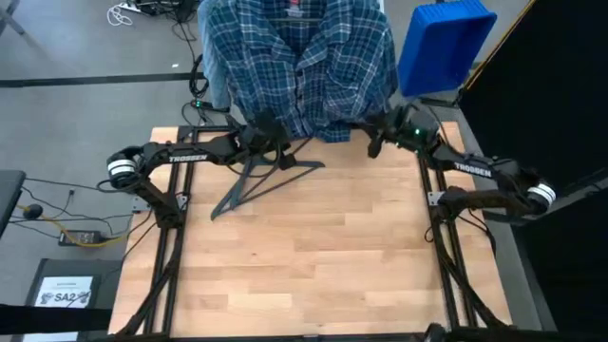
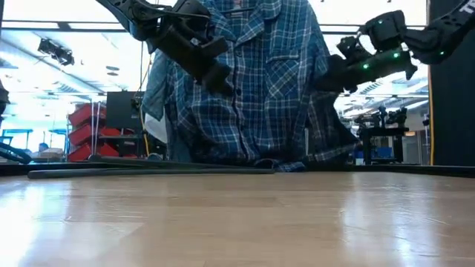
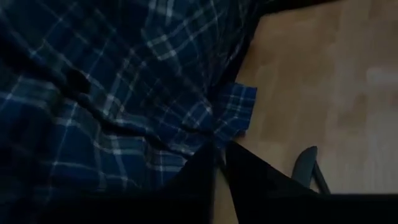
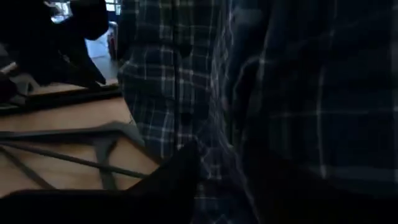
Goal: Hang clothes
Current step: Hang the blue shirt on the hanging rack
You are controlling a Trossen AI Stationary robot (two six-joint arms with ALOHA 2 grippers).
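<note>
The dark blue plaid shirt (image 1: 299,66) hangs from above at the table's far edge, front toward me, buttoned, its hem (image 2: 260,162) resting on the tabletop. My left gripper (image 1: 273,141) is at the shirt's lower front, left of the button line, and is shut. My right gripper (image 1: 376,142) is at the shirt's lower right side with cloth between its fingers. A dark grey hanger (image 1: 269,177) lies flat on the table just in front of the shirt, touched by no gripper. My left gripper holds nothing, its fingertips in front of the shirt and clear of the cloth, slanting down from the near left. The cloth behind it is slack and creased. My right gripper has the shirt's right side (image 4: 217,177) between its two fingers (image 4: 180,168), coming in level from the table's right. One layer or several, I cannot tell. The cloth hangs slack below it.
A blue plastic bin (image 1: 442,43) stands tilted beyond the table's far right corner. Bare wooden tabletop (image 1: 313,256) stretches from the hanger to the near edge. Cables (image 1: 123,11) lie on the floor at the far left.
</note>
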